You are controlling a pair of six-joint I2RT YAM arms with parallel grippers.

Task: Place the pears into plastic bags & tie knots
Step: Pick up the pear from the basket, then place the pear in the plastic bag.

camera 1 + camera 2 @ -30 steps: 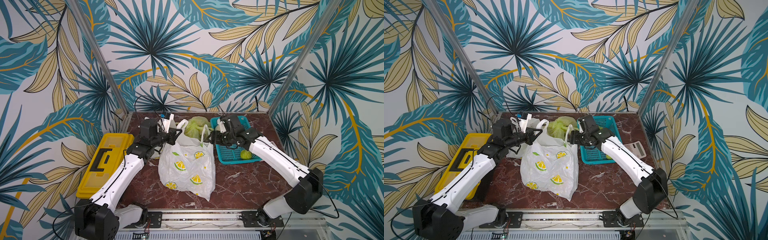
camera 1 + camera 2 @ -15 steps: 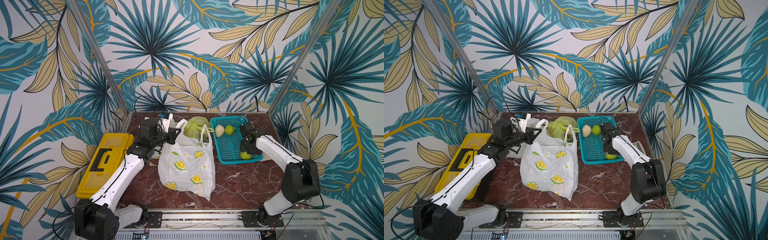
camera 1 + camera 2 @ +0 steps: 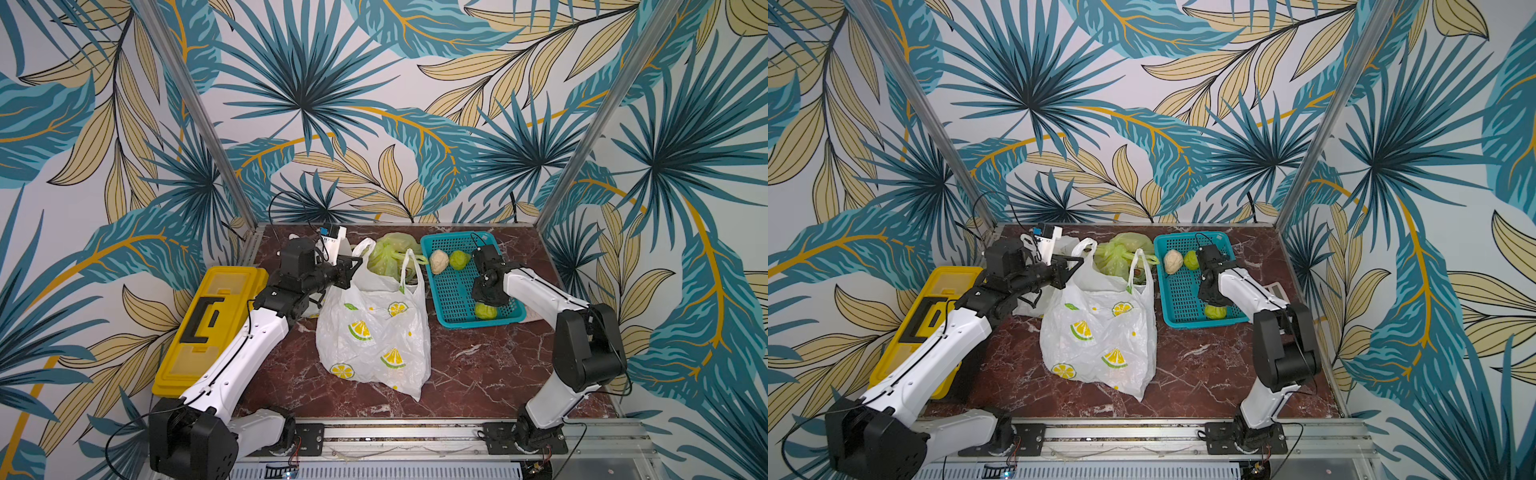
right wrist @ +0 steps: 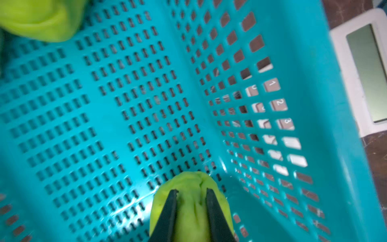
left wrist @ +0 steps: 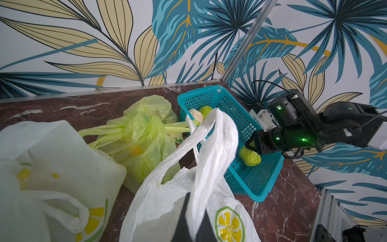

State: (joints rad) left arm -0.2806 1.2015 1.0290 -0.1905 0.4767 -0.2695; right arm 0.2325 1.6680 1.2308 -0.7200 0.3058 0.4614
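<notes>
Mina: Right gripper [image 4: 191,191] — what has it got?

Tor: Its jaws are pinched onto a green pear [image 4: 189,209] at the near end of the teal basket [image 3: 457,237], right of centre in both top views. Lifted or resting on the basket floor, I cannot tell.

Mina: And nearest the camera?

Tor: A white bag [image 3: 374,332] with lemon prints, slumped mid-frame on the marble table [image 3: 478,374], mouth open. Just behind its body the left gripper [image 5: 194,215] is clamped on one loop handle [image 5: 209,136], propping that side up. What lies inside is hidden.

Mina: Farther back?

Tor: At the basket's far end, a cream pear [image 3: 439,261] and a second green pear [image 3: 459,259], side by side. Left of them in the frame, at the back of the table, the yellow-green bag [image 3: 390,255] sits full with its handles drawn into a knot [image 5: 125,132]. A second white bag [image 5: 52,157] lies beside it, mostly behind the left arm in the top views. It looks filled, but I cannot make out a knot.

Mina: So how far along?

Tor: I'd judge well past halfway: one bag finished, perhaps two. Three pears have yet to go in, then the open bag needs tying.
</notes>
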